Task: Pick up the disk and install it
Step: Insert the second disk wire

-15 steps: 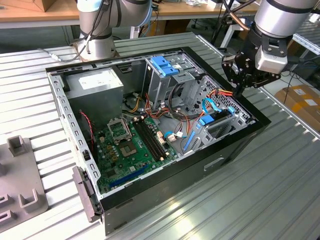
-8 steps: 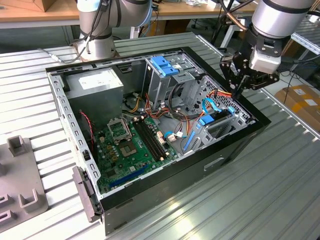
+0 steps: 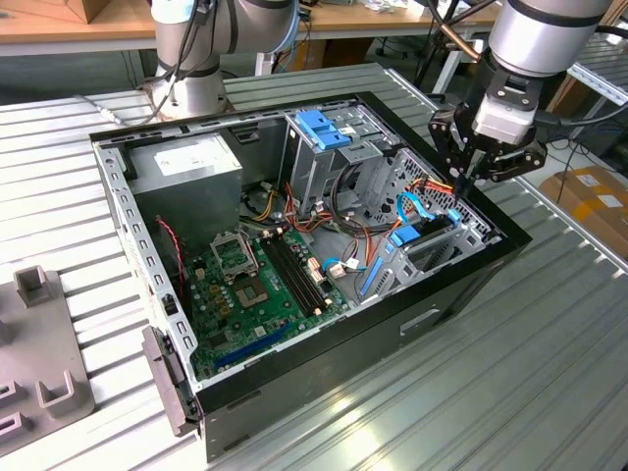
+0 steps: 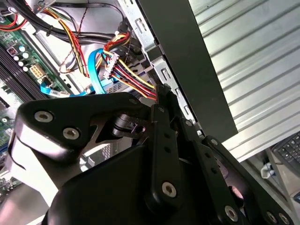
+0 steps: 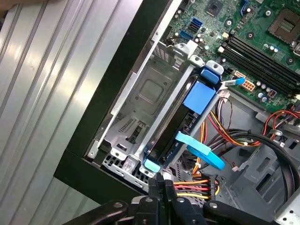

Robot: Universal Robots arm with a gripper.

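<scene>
Dark disk (image 5: 176, 129) in blue carrier, on edge, seated in the metal drive bay (image 5: 140, 101).

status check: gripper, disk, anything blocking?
Gripper shut on power cables, above the case's drive corner. Disk in its blue carrier sits in the metal cage, untouched. Power cables bunch between the fingertips.

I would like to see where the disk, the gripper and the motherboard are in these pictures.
disk (image 5: 199, 96): first wrist view, on its blue carrier tab.
gripper (image 5: 161, 180): first wrist view, between its fingertips.
motherboard (image 3: 257, 285): exterior view, on the green board's middle.
</scene>
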